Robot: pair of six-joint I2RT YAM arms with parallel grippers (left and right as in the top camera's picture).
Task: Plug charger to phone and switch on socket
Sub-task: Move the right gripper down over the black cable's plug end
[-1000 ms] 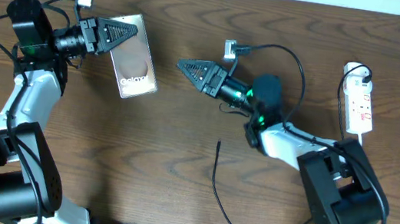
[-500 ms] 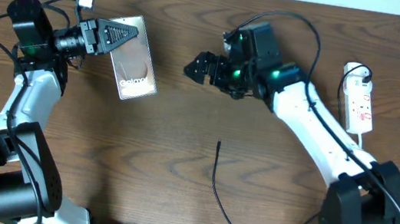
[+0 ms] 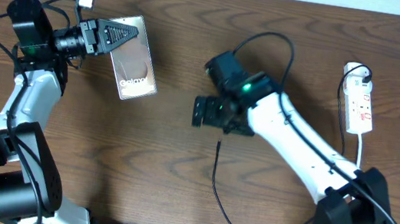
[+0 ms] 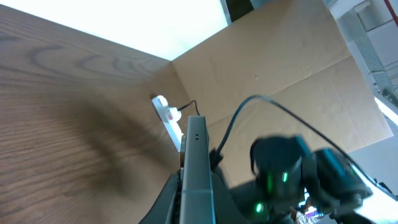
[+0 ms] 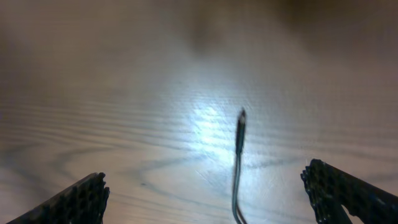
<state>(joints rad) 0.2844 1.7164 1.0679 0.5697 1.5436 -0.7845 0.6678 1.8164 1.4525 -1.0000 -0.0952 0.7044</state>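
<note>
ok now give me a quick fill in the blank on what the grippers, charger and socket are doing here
1. The left gripper is shut on the ____.
2. The right gripper hangs ____ over the tip of the charger, which lies on the table.
3. The socket lies at the far ____ side of the table, by the robot's own sides.
Missing words: phone; open; right.
</note>
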